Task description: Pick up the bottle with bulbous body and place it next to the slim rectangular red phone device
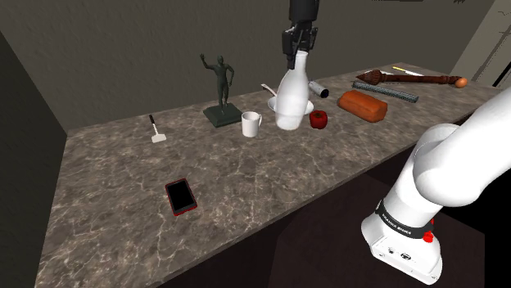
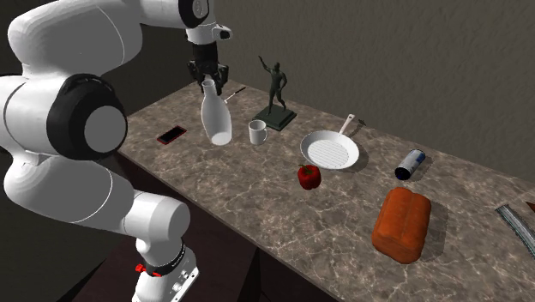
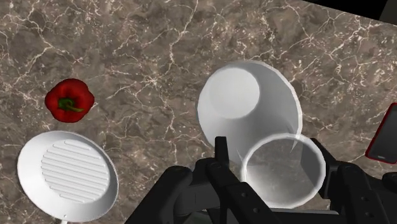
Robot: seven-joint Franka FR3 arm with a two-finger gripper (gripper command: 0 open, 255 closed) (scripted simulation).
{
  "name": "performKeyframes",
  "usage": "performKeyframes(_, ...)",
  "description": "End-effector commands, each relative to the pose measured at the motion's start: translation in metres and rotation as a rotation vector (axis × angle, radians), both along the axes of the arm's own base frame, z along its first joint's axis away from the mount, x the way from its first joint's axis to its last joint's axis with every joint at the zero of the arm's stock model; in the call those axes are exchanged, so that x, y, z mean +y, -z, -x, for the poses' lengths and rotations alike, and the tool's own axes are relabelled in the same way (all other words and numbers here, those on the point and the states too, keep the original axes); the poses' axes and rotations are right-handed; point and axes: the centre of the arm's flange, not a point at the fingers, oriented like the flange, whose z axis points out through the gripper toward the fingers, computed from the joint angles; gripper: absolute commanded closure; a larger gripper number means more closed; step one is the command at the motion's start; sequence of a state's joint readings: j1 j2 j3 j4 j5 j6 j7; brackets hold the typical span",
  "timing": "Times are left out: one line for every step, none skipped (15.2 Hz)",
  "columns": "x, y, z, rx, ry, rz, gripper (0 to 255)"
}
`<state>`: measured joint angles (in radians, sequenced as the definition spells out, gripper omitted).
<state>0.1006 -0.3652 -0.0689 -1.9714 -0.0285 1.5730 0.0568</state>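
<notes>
Over marbled counter [image 1: 246, 188], gripper [image 1: 296, 51] clasps white bottle [image 1: 292, 98] by its neck, hanging below.

Smooth stone-look desk [image 1: 246, 180], brown marble with white veins and a faint sheen. Plain white bottle [image 1: 293, 102], smooth and matt, material unclear. White matt pan [image 3: 67, 175], ridged inside. Slightly glossy red pepper [image 3: 70, 100]. Red-cased phone [image 1: 181, 196] with a smooth black screen. Dull dark-green statue [image 1: 219, 82].

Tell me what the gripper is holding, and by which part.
The gripper holds the bottle by its neck, just below the mouth, with one finger on each side.
</notes>
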Motion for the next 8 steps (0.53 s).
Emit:
performKeyframes(0.022, 0.009, -0.006, -0.001, 0.001, 0.0, 255)
performKeyframes(0.034, 0.013, -0.008, -0.001, 0.001, 0.0, 255)
performKeyframes(0.046, 0.018, -0.01, -0.001, 0.001, 0.0, 255)
performKeyframes(0.059, 0.022, -0.012, -0.001, 0.001, 0.0, 255)
performKeyframes(0.071, 0.027, -0.014, -0.001, 0.001, 0.0, 255)
performKeyframes(0.083, 0.032, -0.017, -0.001, 0.001, 0.0, 255)
performKeyframes(0.095, 0.036, -0.019, -0.001, 0.001, 0.0, 255)
performKeyframes(0.107, 0.041, -0.021, -0.001, 0.001, 0.0, 255)
